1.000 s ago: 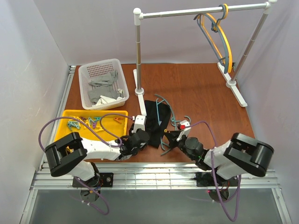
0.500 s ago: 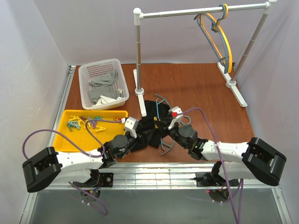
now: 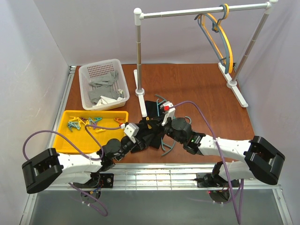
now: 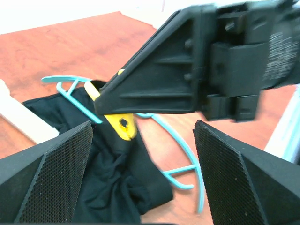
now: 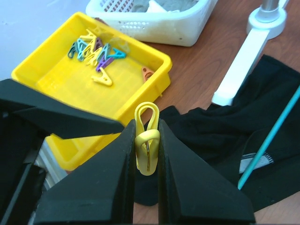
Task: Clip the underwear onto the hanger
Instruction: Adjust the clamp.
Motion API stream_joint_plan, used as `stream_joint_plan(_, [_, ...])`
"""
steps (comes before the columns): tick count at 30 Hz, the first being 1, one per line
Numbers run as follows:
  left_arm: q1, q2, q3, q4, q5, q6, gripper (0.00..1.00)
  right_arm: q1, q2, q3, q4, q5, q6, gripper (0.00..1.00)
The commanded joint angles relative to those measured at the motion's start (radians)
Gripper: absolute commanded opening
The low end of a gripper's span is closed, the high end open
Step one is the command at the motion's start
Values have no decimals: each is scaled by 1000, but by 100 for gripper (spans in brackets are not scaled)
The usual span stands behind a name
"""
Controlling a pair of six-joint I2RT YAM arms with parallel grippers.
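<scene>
The table (image 3: 201,93) is showing a reddish-brown wood surface, and pale plain walls (image 3: 28,56) are closing it in on the left, the back and the right. A metal rail (image 3: 154,180) is running along the near edge.

At the back, a rack (image 3: 201,10) on white feet is carrying a yellow hanger (image 3: 216,44) and a grey-blue hanger (image 3: 229,51) near its right end. At the left back, a white basket (image 3: 82,86) is holding grey cloths (image 3: 105,86). Just in front of it, a yellow tray (image 3: 70,140) is holding coloured clips (image 3: 86,123).

The underwear (image 5: 211,126) is lying crumpled on the table near the middle front, just beside the foot of the rack's left post. The hanger (image 5: 267,140) is lying flat across it, partly on the cloth and partly on the bare wood.

The right gripper (image 5: 146,124) is pinching a yellow clip (image 5: 146,150) tightly between its two fingers, above the left edge of the underwear. I cannot tell whether the clip is touching the cloth.

The left gripper (image 4: 143,123) is facing it with its fingers spread wide and nothing in them. In the left wrist view, the right gripper and its clip are appearing between these fingers.
</scene>
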Motion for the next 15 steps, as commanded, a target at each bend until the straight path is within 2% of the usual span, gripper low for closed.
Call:
stream_joint_plan(1, [5,62,24,49,-59,95,79,23,-16,10,-4,-50,31,1])
stream_joint_plan(10, [5,131,8,127,-94,98,77,38,-75,-8,-5,-59,43,1])
stream_joint_plan(15, [5,165,19,198,-88,159,74,41,-71,-19,-11,-82,61,1])
